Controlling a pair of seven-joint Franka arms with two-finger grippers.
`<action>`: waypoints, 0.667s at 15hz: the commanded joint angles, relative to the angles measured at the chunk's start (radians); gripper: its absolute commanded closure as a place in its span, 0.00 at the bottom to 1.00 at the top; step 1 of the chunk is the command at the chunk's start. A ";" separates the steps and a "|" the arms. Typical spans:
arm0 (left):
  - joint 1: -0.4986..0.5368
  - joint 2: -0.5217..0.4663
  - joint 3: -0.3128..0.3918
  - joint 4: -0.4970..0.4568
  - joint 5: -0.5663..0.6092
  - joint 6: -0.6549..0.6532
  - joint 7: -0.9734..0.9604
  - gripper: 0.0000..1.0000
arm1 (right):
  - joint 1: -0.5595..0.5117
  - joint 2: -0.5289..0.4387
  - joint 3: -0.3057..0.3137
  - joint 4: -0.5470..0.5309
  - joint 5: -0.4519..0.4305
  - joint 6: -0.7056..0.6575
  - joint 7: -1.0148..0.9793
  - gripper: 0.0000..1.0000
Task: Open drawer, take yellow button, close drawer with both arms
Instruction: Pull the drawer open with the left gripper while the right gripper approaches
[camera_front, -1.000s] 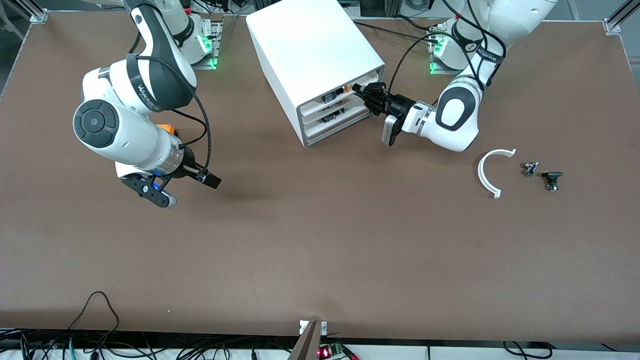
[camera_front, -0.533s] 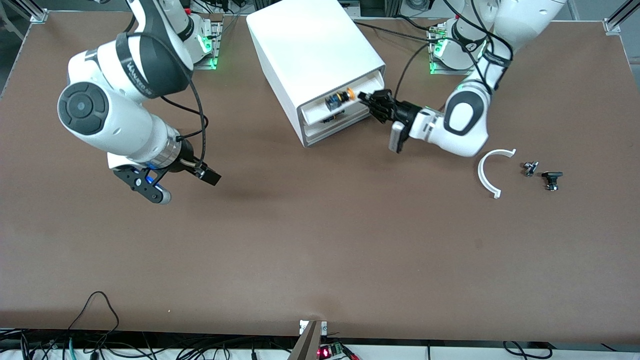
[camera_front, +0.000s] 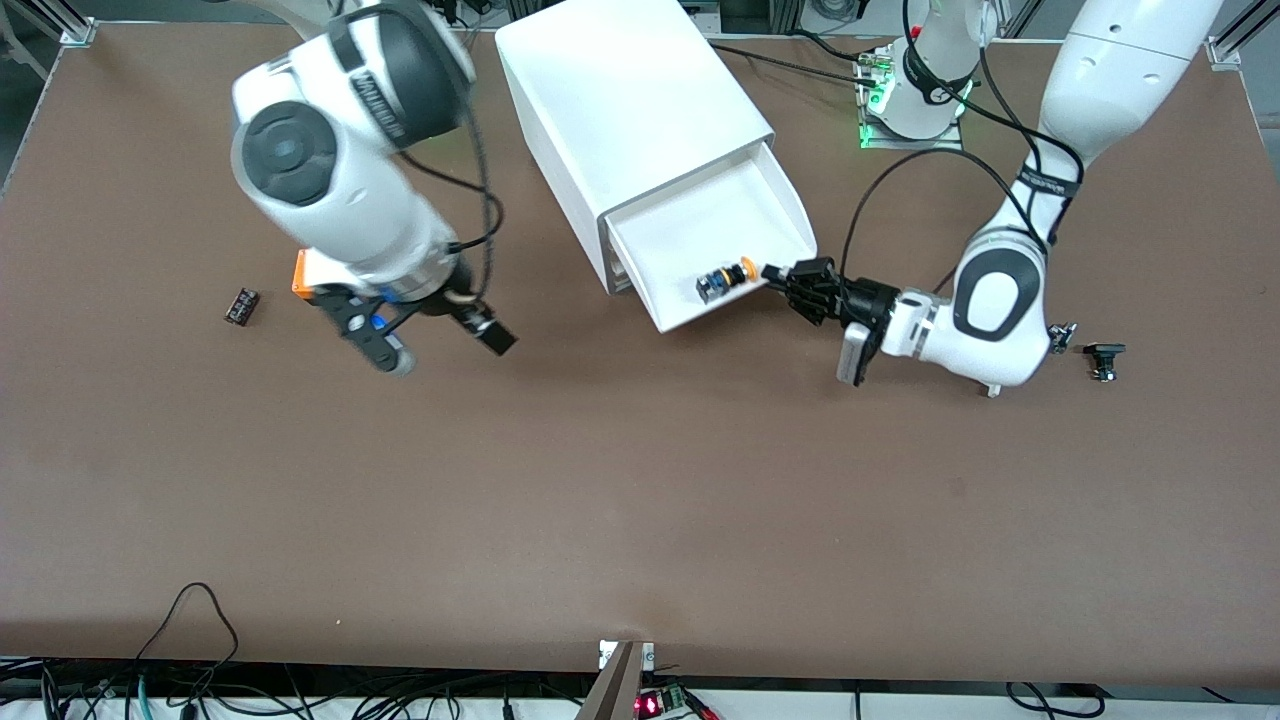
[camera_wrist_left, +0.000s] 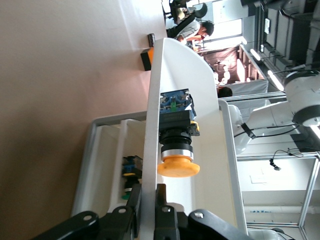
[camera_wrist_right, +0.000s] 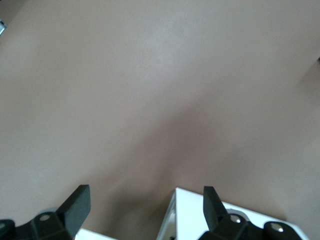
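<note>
Drawer (camera_front: 715, 240) stands pulled well out of the white cabinet (camera_front: 620, 100), which sits near the table edge where the robot bases stand, about midway along it. The left gripper (camera_front: 790, 283) is clamped on the front edge of the drawer's floor at the corner toward the left arm's end, one finger above and one below, as the left wrist view shows. The button (camera_front: 725, 279) lies on its side in the drawer, just inside that front edge, its orange cap pointing toward the left gripper.

The button looks small, light and rigid; its smooth round cap would likely slip, so the squarer blue base (camera_wrist_left: 175, 102) or the black middle seems the better place to pinch.

The right gripper (camera_front: 385, 340) hangs with jaws spread wide and empty over the table toward the right arm's end, near an orange cube (camera_front: 305, 275).

The right arm's black band carries lettering too smeared to read.
</note>
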 joint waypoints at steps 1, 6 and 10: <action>0.006 0.043 0.000 0.064 0.055 0.003 -0.051 0.01 | 0.077 0.042 -0.007 0.043 0.000 0.031 0.149 0.00; 0.028 -0.007 0.011 0.069 0.067 -0.038 -0.117 0.00 | 0.177 0.083 -0.007 0.063 -0.002 0.143 0.384 0.00; 0.028 -0.072 0.013 0.235 0.327 -0.134 -0.420 0.00 | 0.237 0.184 -0.007 0.193 -0.002 0.175 0.551 0.00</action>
